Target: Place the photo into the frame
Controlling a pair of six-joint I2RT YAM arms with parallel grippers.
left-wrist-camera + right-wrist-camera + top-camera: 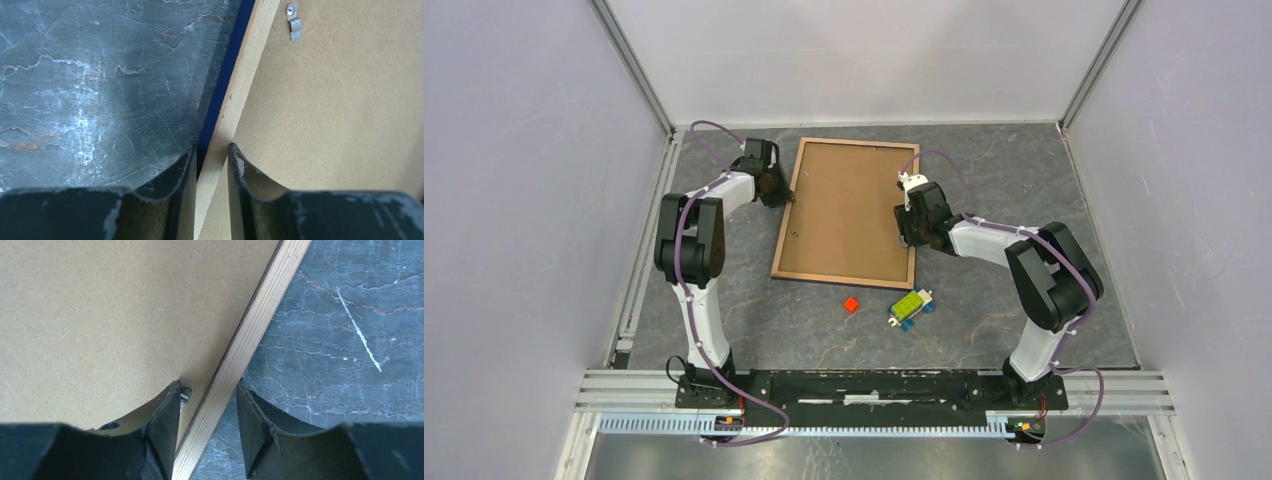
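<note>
The frame (pixel 844 281) lies back side up on the table, its light wood rails around a brown backing board (pixel 849 210). The photo is hidden from all views. My left gripper (pixel 786 198) is shut on the frame's left rail (pixel 240 85), one finger on the dark blue outer edge and the other on the board side. My right gripper (pixel 906 238) straddles the right rail (pixel 255 325) and is open, with a gap on each side of the wood. A small metal clip (pixel 185 394) shows beside its inner finger.
A small red block (pixel 851 304) and a green and blue toy car (pixel 911 306) lie on the dark marbled table (pixel 1024 180) just in front of the frame. Another metal clip (pixel 294 22) sits on the backing board. Pale walls enclose the table.
</note>
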